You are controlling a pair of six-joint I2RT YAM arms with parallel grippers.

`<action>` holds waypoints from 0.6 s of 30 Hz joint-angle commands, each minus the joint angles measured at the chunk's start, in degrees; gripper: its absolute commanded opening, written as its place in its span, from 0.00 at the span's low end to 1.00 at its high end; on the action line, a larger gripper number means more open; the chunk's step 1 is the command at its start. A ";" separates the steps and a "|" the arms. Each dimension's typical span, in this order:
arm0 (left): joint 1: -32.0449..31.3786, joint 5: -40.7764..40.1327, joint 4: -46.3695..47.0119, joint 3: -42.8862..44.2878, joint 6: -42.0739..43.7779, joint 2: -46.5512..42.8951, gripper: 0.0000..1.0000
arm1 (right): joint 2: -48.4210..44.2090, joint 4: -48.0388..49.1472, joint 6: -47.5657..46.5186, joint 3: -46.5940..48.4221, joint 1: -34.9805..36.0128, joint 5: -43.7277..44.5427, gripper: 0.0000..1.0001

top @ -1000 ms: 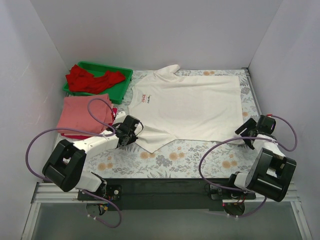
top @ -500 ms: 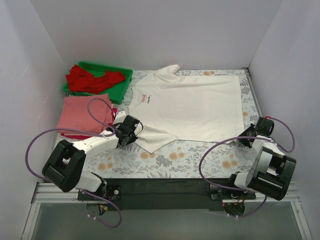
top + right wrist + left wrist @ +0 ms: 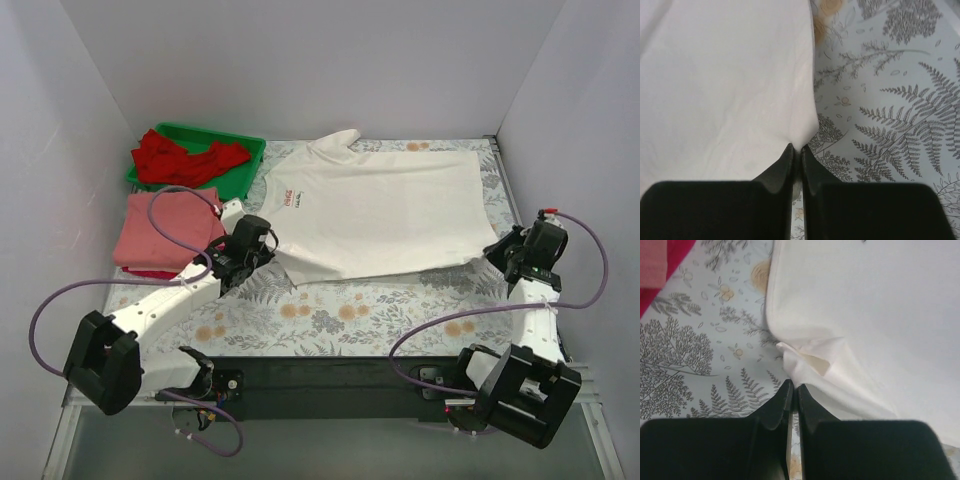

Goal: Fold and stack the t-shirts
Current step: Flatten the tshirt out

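Note:
A cream-white t-shirt point(image 3: 385, 210) with a small red chest print lies spread on the floral table cover. My left gripper point(image 3: 268, 250) is shut on its near left sleeve corner point(image 3: 801, 365), and the cloth bunches at the fingertips. At the near right, my right gripper point(image 3: 497, 253) pinches the shirt's hem corner point(image 3: 799, 137), which lifts slightly off the cover. A folded salmon-pink t-shirt point(image 3: 165, 228) lies on a crimson one at the left. Bright red t-shirts point(image 3: 185, 160) are heaped in the tray.
The green plastic tray point(image 3: 250, 150) stands at the back left corner. White walls close in the left, back and right sides. The pink stack point(image 3: 652, 262) lies just left of my left gripper. Purple cables loop beside both arms.
My right gripper has shut on the shirt's near right corner and moved up, lifting it. My left gripper moved up with the sleeve, lifting its corner off the cover.

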 commanded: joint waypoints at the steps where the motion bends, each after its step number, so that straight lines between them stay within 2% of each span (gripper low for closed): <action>1: 0.16 -4.42 1.52 5.19 2.58 -5.08 0.00 | -4.72 -2.03 -1.99 7.49 0.04 0.53 0.01; 9: 0.16 -9.25 3.10 23.62 13.29 -10.00 0.00 | -7.54 -10.99 -2.87 24.80 -0.05 6.33 0.01; 10: 0.07 -9.52 3.54 25.23 14.70 -10.79 0.00 | -7.28 -12.14 -2.96 29.17 -0.05 7.20 0.01; 18: 0.07 -4.96 5.65 42.10 25.96 -11.15 0.00 | -6.75 -19.53 -4.54 49.06 -0.05 8.18 0.01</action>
